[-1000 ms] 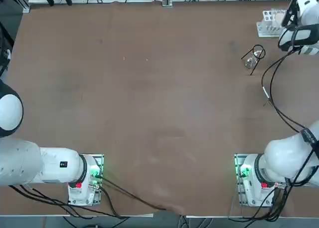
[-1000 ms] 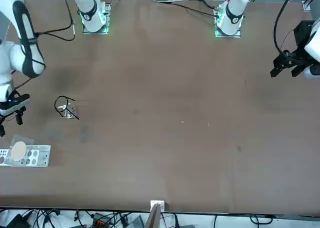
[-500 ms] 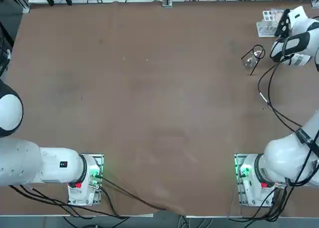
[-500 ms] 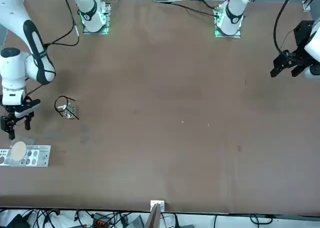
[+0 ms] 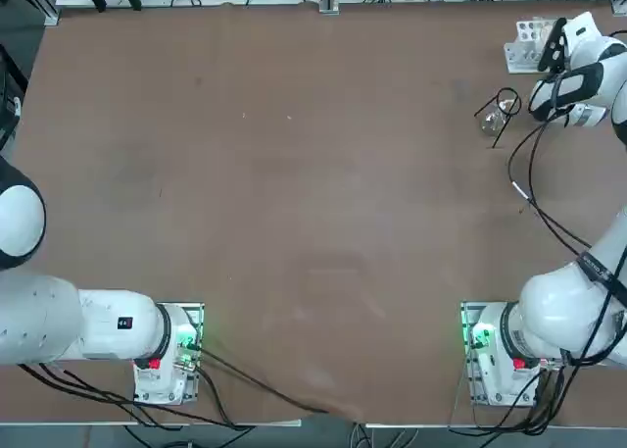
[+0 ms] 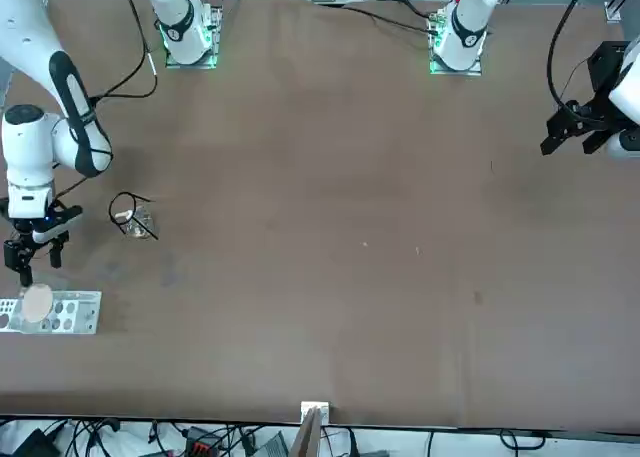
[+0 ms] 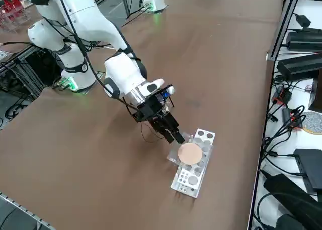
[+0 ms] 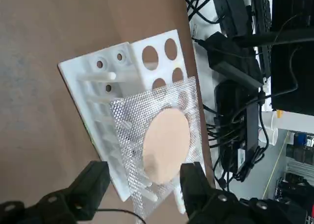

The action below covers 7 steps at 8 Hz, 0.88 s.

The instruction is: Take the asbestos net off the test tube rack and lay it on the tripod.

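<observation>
Asbestos net: we record one square of grey wire mesh with a pale beige disc at its centre, lying flat on the upper face of the test tube rack. It covers the middle of the rack and slightly overhangs the rack's edge. In the right side view we find the net over the middle of the rack, with open holes showing at both ends.

Test tube rack: white plastic, rows of round holes, lying at the far right corner of the bench as seen from the robot's seat. In the front view we find it close to the bench's edge.

Right claw: black, two-fingered, on the white right arm. We note it tilted down toward the net and poised just above the net's edge. In the wrist view the two fingers stand apart on either side of the net's near edge, and we see no contact with the mesh. The claw holds nothing.

Tripod: black thin wire with a round ring top, near the rack, toward the bench's centre. In the front view we place it just beside the right arm's wrist. A small clear glass item sits at its foot, touching or nearly so; we cannot tell which.
</observation>
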Available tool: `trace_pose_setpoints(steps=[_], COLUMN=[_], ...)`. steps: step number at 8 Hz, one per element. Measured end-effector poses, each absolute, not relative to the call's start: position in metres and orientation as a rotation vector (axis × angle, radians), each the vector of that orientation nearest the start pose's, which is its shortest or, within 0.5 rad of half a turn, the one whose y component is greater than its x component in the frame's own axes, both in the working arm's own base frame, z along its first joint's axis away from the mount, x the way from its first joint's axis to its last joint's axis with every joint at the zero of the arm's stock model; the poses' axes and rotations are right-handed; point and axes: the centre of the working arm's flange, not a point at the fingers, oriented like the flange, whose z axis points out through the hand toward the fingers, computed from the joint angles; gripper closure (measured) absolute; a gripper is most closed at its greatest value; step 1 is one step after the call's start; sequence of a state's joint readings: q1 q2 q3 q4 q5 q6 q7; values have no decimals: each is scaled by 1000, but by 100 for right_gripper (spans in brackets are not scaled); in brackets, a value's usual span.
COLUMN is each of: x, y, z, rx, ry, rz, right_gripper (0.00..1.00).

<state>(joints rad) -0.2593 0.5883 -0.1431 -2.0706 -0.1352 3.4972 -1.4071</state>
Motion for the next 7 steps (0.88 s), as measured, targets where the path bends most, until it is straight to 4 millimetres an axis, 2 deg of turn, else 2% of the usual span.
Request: trace_pose_setpoints(steps=[3,7], x=[596,598], y=[-229,-233], z=[232,228], rx=[1950,1948], ry=[1364,1365], rz=[568,564], right_gripper=[17,37])
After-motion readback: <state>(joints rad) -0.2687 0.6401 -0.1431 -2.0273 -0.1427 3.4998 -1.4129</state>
